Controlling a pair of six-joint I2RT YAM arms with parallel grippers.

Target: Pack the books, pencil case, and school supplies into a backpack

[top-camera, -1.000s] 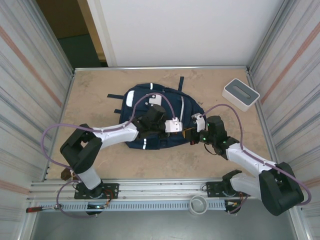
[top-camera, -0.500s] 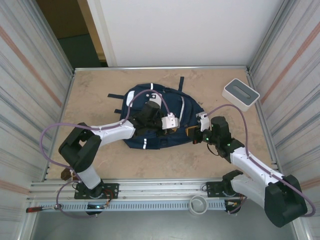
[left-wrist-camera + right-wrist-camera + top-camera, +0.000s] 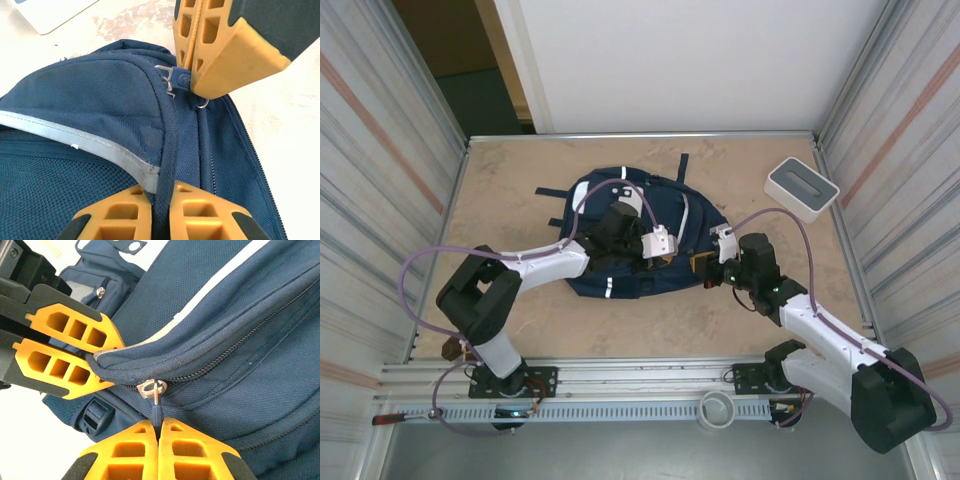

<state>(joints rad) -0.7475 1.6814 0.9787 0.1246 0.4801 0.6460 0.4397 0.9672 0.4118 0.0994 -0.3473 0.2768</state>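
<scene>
1. Closed left gripper (image 3: 161, 197) pinches a fabric edge of the backpack (image 3: 603, 195), next to the zipper.
2. The navy backpack lies in the middle of the table (image 3: 500, 190), held by both grippers.
3. Closed right gripper (image 3: 158, 426) clamps the zipper pull (image 3: 156, 412), just beside the left fingers.
4. A white box (image 3: 801, 188) sits at the far right, well apart from the backpack.

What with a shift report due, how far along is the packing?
Done: unclear; the backpack hides its contents. In hand: the right claw pinches the zipper pull while the left claw grips the piped edge beside it. Left: running the zipper, whose teeth look closed; anything further cannot be judged.
</scene>
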